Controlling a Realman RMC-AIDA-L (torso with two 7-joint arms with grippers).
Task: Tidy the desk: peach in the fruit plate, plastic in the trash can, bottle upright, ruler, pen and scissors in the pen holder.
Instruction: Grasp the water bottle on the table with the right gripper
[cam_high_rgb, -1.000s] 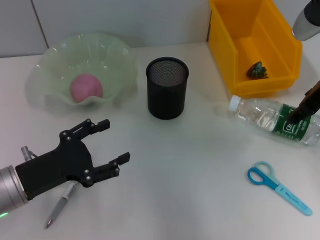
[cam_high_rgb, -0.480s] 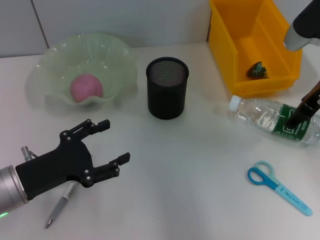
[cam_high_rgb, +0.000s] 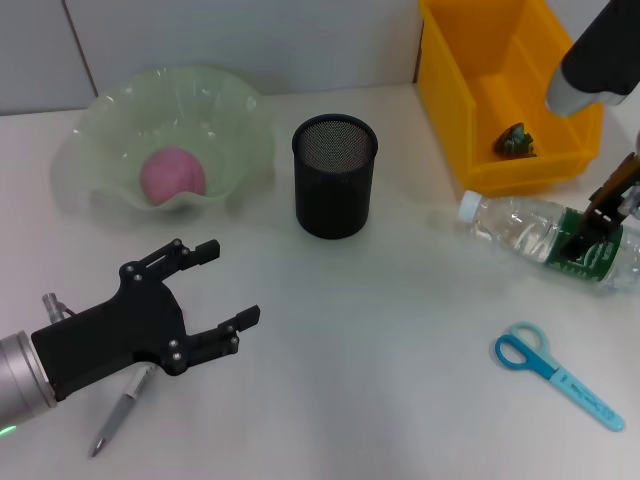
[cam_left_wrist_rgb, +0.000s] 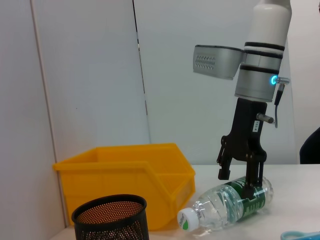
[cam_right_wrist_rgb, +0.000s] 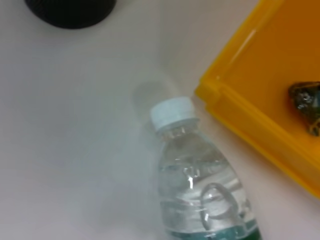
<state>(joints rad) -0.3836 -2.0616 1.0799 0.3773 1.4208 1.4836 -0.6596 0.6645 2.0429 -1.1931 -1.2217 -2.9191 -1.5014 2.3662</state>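
Observation:
A clear water bottle (cam_high_rgb: 535, 238) with a green label lies on its side at the right, cap toward the pen holder. My right gripper (cam_high_rgb: 600, 218) is open and straddles its labelled end; the left wrist view shows the gripper (cam_left_wrist_rgb: 238, 176) with one finger on each side of the bottle (cam_left_wrist_rgb: 227, 205). The right wrist view shows the bottle (cam_right_wrist_rgb: 200, 185) from above. The peach (cam_high_rgb: 172, 175) sits in the green glass plate (cam_high_rgb: 240, 120). The black mesh pen holder (cam_high_rgb: 334, 175) stands mid-table. Blue scissors (cam_high_rgb: 555, 372) lie front right. A pen (cam_high_rgb: 122, 410) lies under my open left gripper (cam_high_rgb: 232, 282). No ruler shows.
A yellow bin (cam_high_rgb: 455, 110) stands at the back right, close behind the bottle, with crumpled plastic (cam_high_rgb: 517, 140) inside. The bin (cam_right_wrist_rgb: 240, 107) nearly touches the bottle's cap in the right wrist view.
My right arm has moved left and down over the bottle, its fingers now around the labelled end. The left arm and the other objects have not moved.

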